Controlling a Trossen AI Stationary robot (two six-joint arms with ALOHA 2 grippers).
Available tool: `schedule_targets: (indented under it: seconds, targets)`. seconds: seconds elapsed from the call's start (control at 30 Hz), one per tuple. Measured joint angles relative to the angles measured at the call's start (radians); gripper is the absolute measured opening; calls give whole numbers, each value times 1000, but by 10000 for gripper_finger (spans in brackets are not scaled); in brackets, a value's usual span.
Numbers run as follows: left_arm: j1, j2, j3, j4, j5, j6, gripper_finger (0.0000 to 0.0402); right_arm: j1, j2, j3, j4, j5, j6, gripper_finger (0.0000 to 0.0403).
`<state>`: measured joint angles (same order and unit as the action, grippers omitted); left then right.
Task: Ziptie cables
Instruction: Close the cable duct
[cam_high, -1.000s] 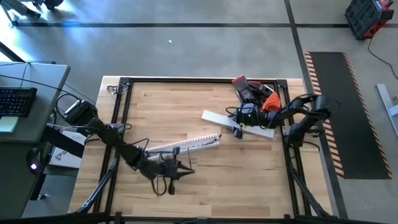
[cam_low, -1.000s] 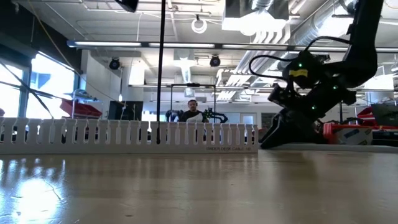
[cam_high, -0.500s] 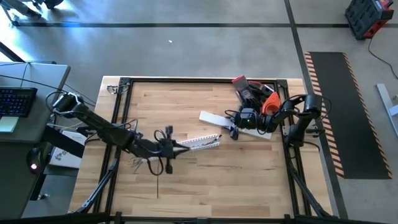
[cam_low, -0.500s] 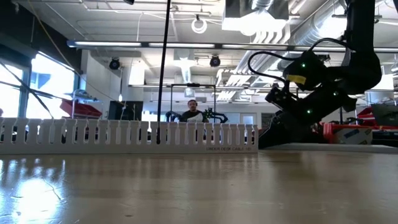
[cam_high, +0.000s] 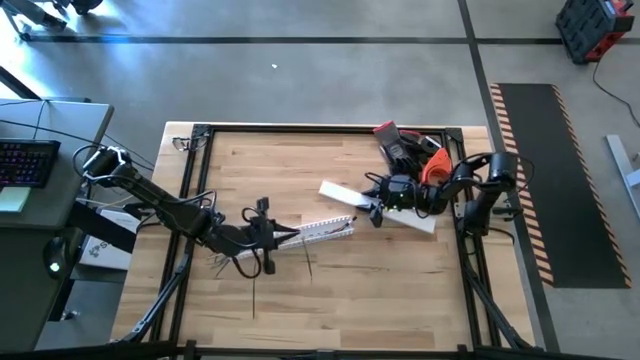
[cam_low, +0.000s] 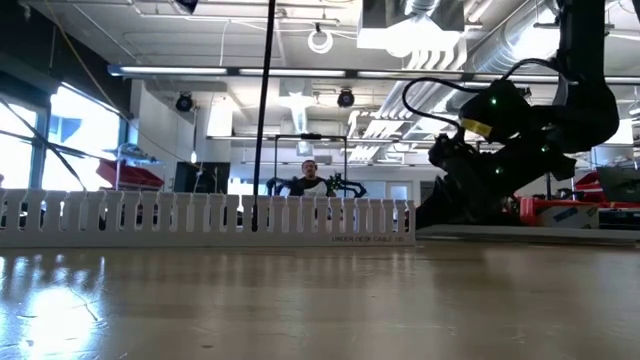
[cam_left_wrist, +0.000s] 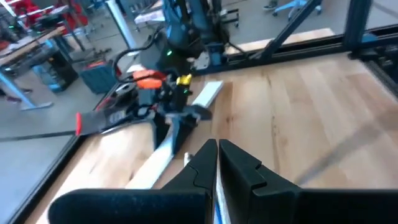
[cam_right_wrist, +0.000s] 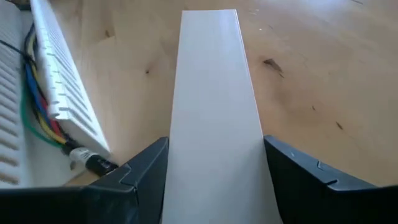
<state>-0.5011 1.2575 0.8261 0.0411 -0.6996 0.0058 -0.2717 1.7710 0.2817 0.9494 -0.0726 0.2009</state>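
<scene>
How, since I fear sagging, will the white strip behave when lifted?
Probably fairly stiff: the white strip runs straight beyond the right end effector. Likely light, since it looks thin. Its smooth surface might slip.

**Worktop and what lies on it**

A pale wooden worktop (cam_high: 330, 290) framed by dark rails is seen. A white slotted duct (cam_high: 325, 229) lies near its middle, coloured cables (cam_right_wrist: 38, 115) laid inside. A flat white cover strip (cam_high: 345, 192) lies toward the right edge. Thin dark zipties (cam_high: 255, 290) lie near the left front. Red-and-black tools (cam_high: 405, 147) are piled at the far right corner.
</scene>
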Motion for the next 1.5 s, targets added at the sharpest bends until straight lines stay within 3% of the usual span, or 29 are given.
schedule_targets:
  seconds: [0.33, 0.43, 0.67, 0.9, 1.13, 1.3, 1.43, 1.5]
  targets:
    - [-5, 0, 0, -33, -92, -26, 0, -2, -171, 3, -26, 4, -1, 211]
    - [-17, -3, 0, -44, -154, -39, 0, 14, -228, 48, -112, -14, -26, 211]
    - [-113, -93, 0, -60, -334, -59, 0, 136, -247, 347, -458, -38, -180, 211]
    - [-301, -204, 0, -198, -580, -185, 0, 247, -70, 709, -700, -46, -272, 211]
    - [-438, -269, 0, -454, -616, -527, 0, 320, 225, 1105, -899, -64, -342, 211]
    - [-511, -267, 0, -786, -611, -954, 0, 335, 409, 1395, -1073, -63, -367, 211]
    - [-550, -242, 0, -1065, -510, -1335, 0, 334, 530, 1586, -1207, -62, -360, 211]
    - [-562, -229, -21, -1119, -451, -1451, 0, 334, 581, 1666, -1259, -62, -358, 211]
